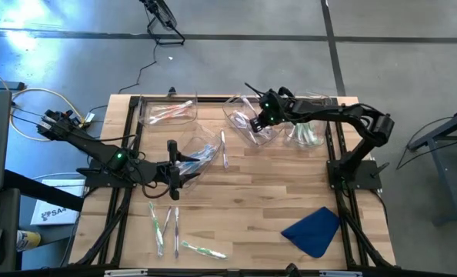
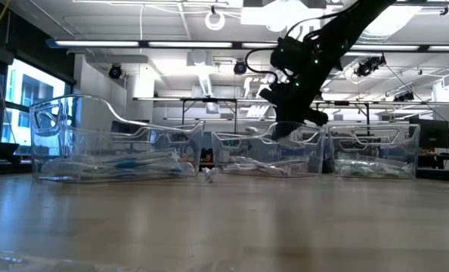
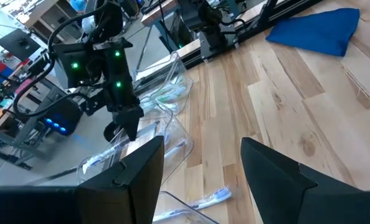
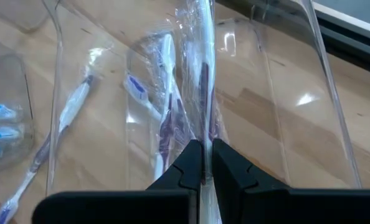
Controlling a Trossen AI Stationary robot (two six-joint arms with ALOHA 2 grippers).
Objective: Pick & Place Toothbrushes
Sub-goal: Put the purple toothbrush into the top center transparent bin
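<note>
Toothbrush (image 4: 203, 93), wrapped, clamped between right gripper (image 4: 203, 163) fingers above a clear bin (image 4: 309, 74). Left gripper (image 3: 200, 168) fingers apart, holding nothing, over the table (image 3: 284, 112).

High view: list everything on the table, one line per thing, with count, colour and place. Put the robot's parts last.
Table: one, light wood, dark frame rails on its sides.
Bins: four, clear plastic; three along the far edge, one nearer the middle by the left arm.
Toothbrushes in bins: several, count unclear; pink ones far left, green ones far right, blue ones in the nearer bin.
Loose toothbrushes: four, whitish with green or pink, near front left; one more by the nearer bin.
Cloth: one, blue, flat, front right.
Left claw: one, dark, open, at the nearer bin.
Right claw: one, dark, shut on a wrapped toothbrush, over the middle far bin.
</note>
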